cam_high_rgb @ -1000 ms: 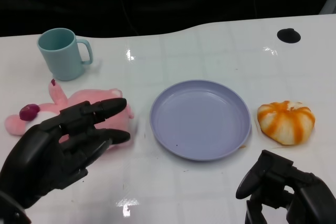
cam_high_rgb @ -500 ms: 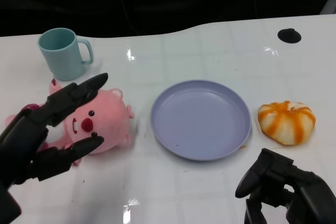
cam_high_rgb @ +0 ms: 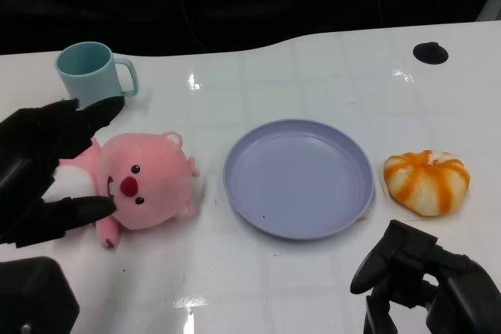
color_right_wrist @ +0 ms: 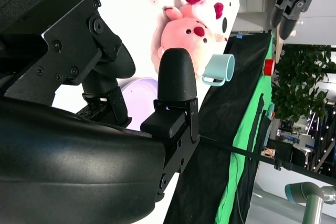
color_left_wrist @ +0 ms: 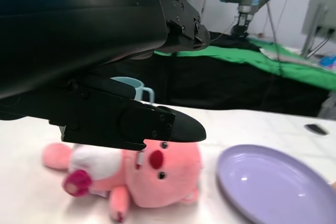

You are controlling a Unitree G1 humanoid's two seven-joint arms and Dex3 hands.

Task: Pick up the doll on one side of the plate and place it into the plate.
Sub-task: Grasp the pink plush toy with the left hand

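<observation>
The pink doll lies face up on the white table, left of the lavender plate, which has nothing in it. My left hand is spread at the doll's far-left side, with fingers above its body and one below it; they stand apart and do not grip it. In the left wrist view the fingers hover just over the doll, with the plate beside it. My right hand rests at the near right, its fingers curled in on nothing.
A teal mug stands behind the doll at the back left. An orange-and-white striped soft toy lies right of the plate. A small black disc sits at the far right.
My left hand has drawn back to the left off the doll. The doll has not moved. The right hand has not moved.
</observation>
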